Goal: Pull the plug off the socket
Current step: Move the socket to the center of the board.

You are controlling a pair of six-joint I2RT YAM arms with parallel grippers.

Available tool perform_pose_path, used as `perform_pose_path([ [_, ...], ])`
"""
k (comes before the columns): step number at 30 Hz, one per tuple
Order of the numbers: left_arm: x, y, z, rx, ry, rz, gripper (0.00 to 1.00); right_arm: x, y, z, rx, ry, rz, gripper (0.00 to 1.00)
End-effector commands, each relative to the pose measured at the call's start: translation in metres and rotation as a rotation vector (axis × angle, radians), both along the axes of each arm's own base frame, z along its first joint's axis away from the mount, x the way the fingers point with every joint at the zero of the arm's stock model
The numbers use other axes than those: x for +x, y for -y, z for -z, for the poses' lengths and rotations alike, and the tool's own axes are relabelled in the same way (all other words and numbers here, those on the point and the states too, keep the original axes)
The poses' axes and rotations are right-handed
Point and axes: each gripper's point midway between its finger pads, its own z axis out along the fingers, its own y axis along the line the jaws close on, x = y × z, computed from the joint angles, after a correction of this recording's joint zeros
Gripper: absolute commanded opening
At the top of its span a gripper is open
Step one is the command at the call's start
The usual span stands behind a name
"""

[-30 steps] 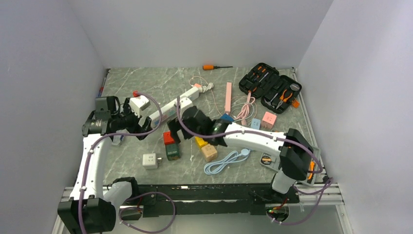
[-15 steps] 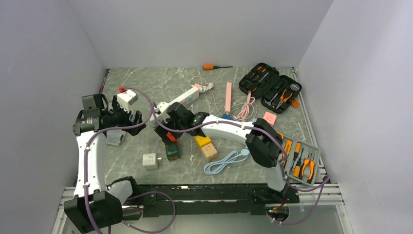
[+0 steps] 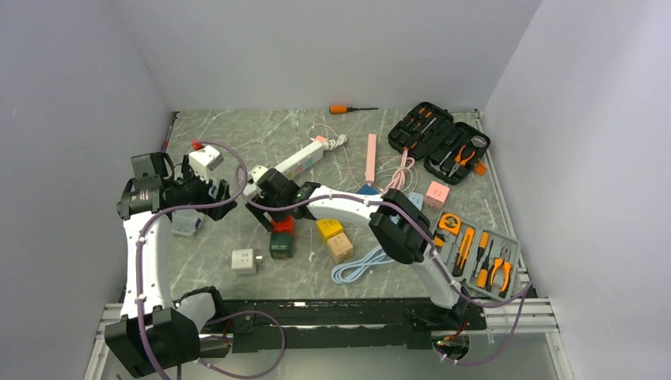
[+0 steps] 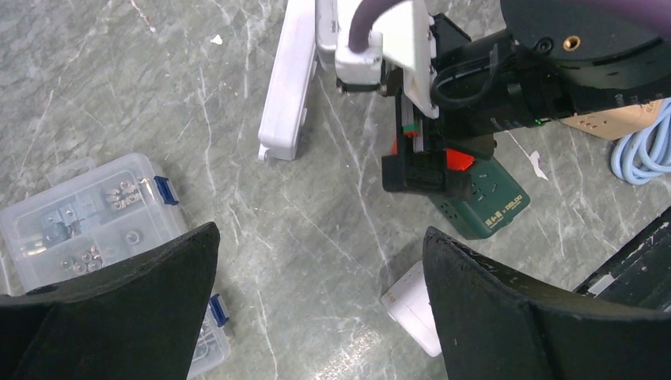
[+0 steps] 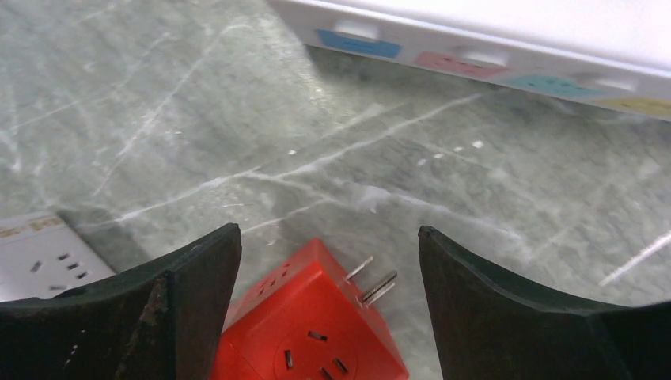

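A red cube plug point(image 5: 316, 332) lies between the open jaws of my right gripper point(image 5: 326, 241), its metal prongs bare and pointing up and right. The jaws straddle it without touching. In the top view the red plug point(image 3: 283, 225) sits against a dark green socket block point(image 3: 279, 245), with my right gripper point(image 3: 265, 212) over them. The left wrist view shows the green block point(image 4: 479, 202) and bits of red plug point(image 4: 456, 159) under the right gripper's black body. My left gripper point(image 4: 324, 317) is open and empty, high above the table, left of them point(image 3: 219, 198).
A white power strip point(image 3: 289, 167) runs just behind the plug. A white cube adapter point(image 3: 244, 261) and a clear parts box point(image 3: 183, 223) lie front left. Yellow point(image 3: 329, 229) and tan point(image 3: 340, 248) cubes, a blue cable point(image 3: 364, 265) and tool cases point(image 3: 439, 142) lie to the right.
My right arm has swung left, bringing its open jaws down over the red plug. My left gripper drew back to the left a second ago and has since held still.
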Motion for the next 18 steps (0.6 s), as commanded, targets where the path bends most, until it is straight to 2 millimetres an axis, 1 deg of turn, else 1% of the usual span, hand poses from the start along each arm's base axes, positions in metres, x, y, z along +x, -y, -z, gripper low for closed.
perform_pose_path([
  [1,-0.002,0.008,-0.010,-0.031,0.031,0.045,0.99,0.031,0.035,-0.002,-0.057,0.037,0.176,0.81],
  [6,-0.004,0.011,-0.007,-0.048,0.019,0.059,0.99,0.048,0.072,-0.013,-0.033,0.039,0.307,0.80],
  [9,-0.006,0.013,-0.004,-0.051,0.014,0.069,0.99,0.051,0.091,-0.018,-0.037,0.039,0.367,0.81],
  [10,-0.007,0.013,-0.003,-0.052,0.010,0.074,0.99,0.050,0.096,-0.019,-0.036,0.036,0.379,0.82],
  [14,-0.010,0.014,0.001,-0.052,-0.005,0.080,0.99,0.039,0.110,-0.022,-0.021,0.026,0.397,0.92],
  [18,-0.013,0.015,0.004,-0.048,-0.009,0.089,0.99,0.042,0.122,-0.037,0.022,0.044,0.398,0.96],
])
